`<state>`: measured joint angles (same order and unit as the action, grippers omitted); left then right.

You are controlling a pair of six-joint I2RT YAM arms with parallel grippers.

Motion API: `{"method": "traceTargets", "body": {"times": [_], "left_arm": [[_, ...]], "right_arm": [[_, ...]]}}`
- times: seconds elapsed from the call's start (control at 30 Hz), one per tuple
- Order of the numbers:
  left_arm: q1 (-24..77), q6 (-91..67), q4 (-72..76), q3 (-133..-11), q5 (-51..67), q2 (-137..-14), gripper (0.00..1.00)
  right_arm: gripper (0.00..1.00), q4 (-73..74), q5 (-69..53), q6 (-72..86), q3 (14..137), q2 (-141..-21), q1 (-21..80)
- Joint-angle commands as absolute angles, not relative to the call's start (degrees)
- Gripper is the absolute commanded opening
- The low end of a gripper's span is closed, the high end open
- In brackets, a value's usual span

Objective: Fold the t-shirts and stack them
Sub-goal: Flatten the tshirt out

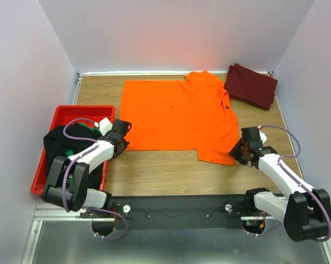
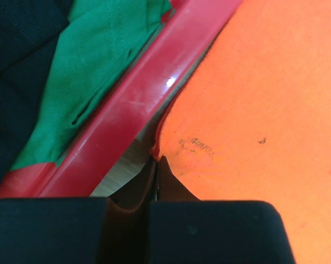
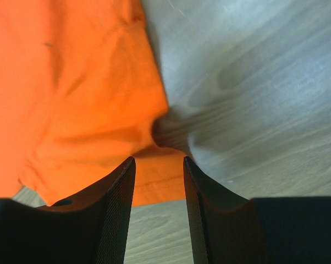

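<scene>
- A red bin (image 1: 61, 113) is sitting at the left edge of the worktop (image 1: 165, 173). A black t-shirt (image 1: 58, 140) and a green t-shirt (image 2: 94, 71) are lying crumpled inside it, and the black one is hanging over the left rim.
- The left end effector (image 2: 157, 165) is resting just beside the bin's right wall. Its jaws are clenched together and are pinching the near left corner of the orange t-shirt (image 1: 176, 115).
- The orange t-shirt is lying spread flat across the middle of the worktop, reaching almost to the far edge. One sleeve is pointing to the far side.
- The right end effector (image 3: 159, 160) is standing at the near right corner of the orange t-shirt. Its jaws are released, with a clear gap, and the hem is lying across that gap.
- A maroon t-shirt (image 1: 252, 85) is lying folded in the far right corner, near the orange one.
</scene>
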<state>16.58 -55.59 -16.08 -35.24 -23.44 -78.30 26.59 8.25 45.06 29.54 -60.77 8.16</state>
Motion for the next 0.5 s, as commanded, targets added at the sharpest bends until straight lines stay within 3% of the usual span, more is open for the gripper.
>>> {"method": "traceTargets", "body": {"times": [0.0,0.37,0.43,0.47], "left_arm": [[16.3,-53.1,-15.4,-36.9,-22.5,-76.5,0.0],[16.3,-49.4,-12.3,-38.3,-19.2,-78.4,0.0],[16.3,-49.1,-12.3,-38.4,-19.2,-78.7,0.0],[16.3,-49.0,-12.1,-38.5,-19.1,-79.0,0.0]], "right_arm": [[0.47,26.5,6.0,48.6,25.8,-59.2,7.9],[0.47,26.6,2.6,52.3,21.2,-59.1,7.9],[0.44,26.5,2.7,52.5,21.2,-59.6,7.9],[0.35,26.5,2.7,52.4,21.4,-59.8,8.0]]}}
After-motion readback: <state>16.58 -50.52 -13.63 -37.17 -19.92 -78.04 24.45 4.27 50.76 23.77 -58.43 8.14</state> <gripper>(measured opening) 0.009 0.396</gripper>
